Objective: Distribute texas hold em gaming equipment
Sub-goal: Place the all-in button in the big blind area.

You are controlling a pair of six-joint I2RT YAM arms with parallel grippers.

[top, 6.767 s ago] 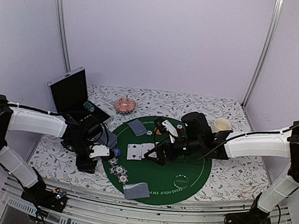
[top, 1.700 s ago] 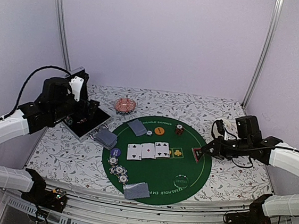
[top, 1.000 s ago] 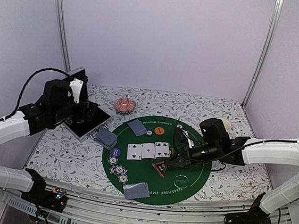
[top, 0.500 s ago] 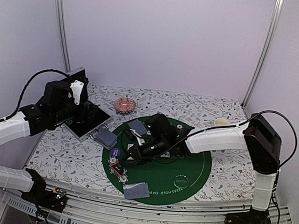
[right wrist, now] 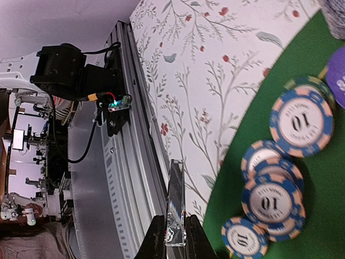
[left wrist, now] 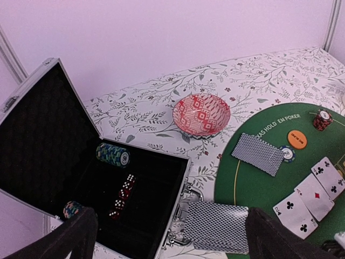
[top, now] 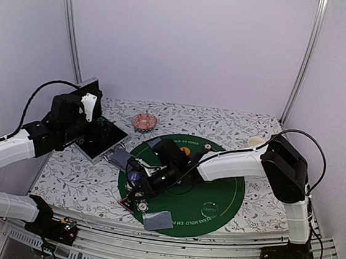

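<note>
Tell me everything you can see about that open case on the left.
The case stands open on the flowered tablecloth at the table's left. It looks like silver metal outside, with black padding lining the raised lid and a black divided tray. Inside lie a roll of blue-green chips on its side, a row of red dice, and another chip stack nearer the corner. Metal latches sit on its front edge, where a deck of cards lies close beside it.

Blue chips (right wrist: 294,121) crowd the green mat's (right wrist: 329,216) edge; the flowered table (right wrist: 215,65) beside them lies open.
</note>
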